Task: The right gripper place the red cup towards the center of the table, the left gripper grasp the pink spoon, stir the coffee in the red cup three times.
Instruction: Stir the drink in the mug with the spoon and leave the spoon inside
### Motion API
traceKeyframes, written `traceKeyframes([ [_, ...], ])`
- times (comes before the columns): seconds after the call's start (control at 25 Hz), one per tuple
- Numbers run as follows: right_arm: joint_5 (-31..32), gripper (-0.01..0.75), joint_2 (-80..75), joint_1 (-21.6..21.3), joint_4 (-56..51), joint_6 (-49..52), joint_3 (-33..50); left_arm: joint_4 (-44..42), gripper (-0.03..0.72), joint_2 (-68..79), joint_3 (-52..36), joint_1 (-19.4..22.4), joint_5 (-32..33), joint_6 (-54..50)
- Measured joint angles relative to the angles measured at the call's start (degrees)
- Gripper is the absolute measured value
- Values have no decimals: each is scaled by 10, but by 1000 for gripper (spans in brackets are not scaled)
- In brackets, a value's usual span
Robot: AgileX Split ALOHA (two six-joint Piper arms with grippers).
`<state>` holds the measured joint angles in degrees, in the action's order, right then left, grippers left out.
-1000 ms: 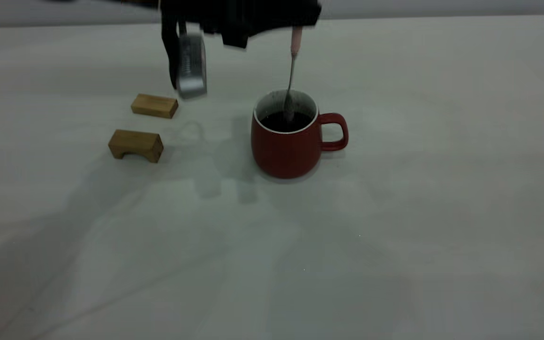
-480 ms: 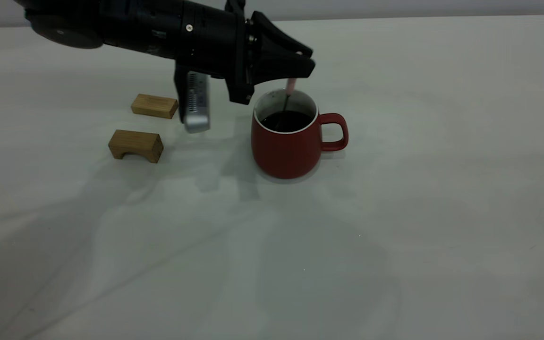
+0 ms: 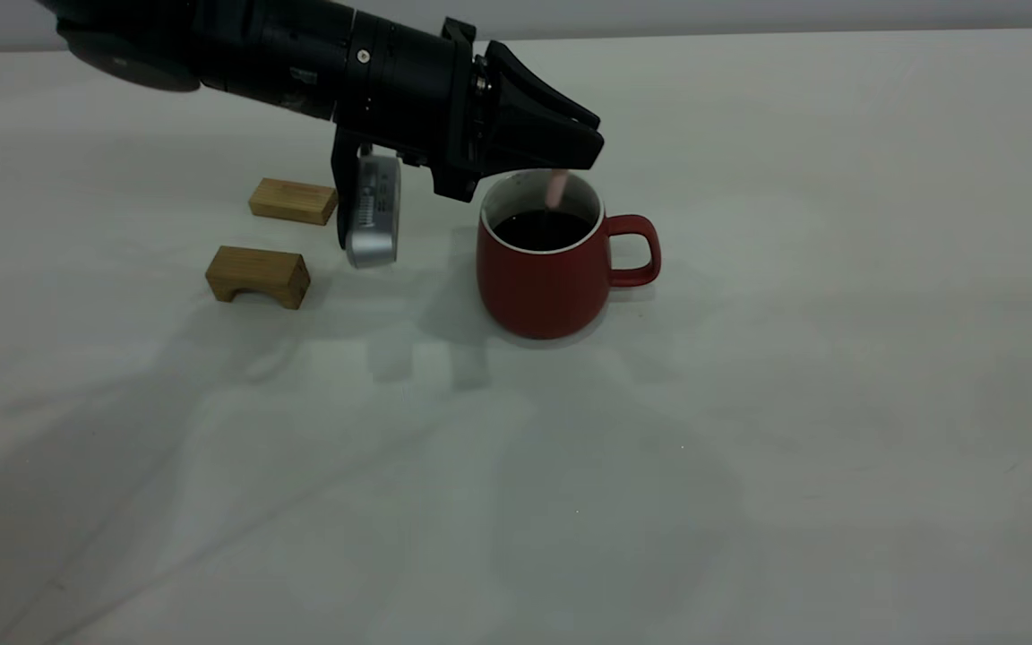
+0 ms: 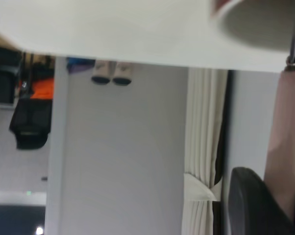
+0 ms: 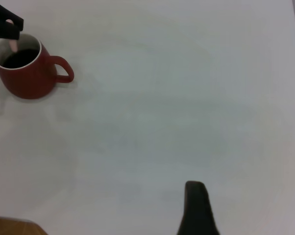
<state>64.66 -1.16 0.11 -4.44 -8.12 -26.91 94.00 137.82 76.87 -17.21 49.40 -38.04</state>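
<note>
Pink spoon [image 3: 556, 189] hangs from left gripper [image 3: 589, 152] over red cup [image 3: 545, 269].

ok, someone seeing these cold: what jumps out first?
The left gripper, a bulky black arm reaching in from the exterior view's upper left, sits just over the red cup, shut on the pink spoon that dips into the dark coffee. The cup stands mid-table, handle toward the right arm's side. Two tan wooden blocks lie left of it.

Exterior and right wrist views share the red cup [image 3: 545, 269].
</note>
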Motion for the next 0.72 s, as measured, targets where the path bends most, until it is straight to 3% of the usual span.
traceKeyframes([
  [0.24,0,582,0,0,0,1,0,49,158,-1,1,0,-7,122],
  [0.48,0,582,0,0,0,1,0,30,158,0,1,0,60,-4],
  [0.6,0,582,0,0,0,1,0,6,158,0,1,1,41,-39],
  [0.72,0,582,0,0,0,1,0,5,158,0,1,1,-5,4],
])
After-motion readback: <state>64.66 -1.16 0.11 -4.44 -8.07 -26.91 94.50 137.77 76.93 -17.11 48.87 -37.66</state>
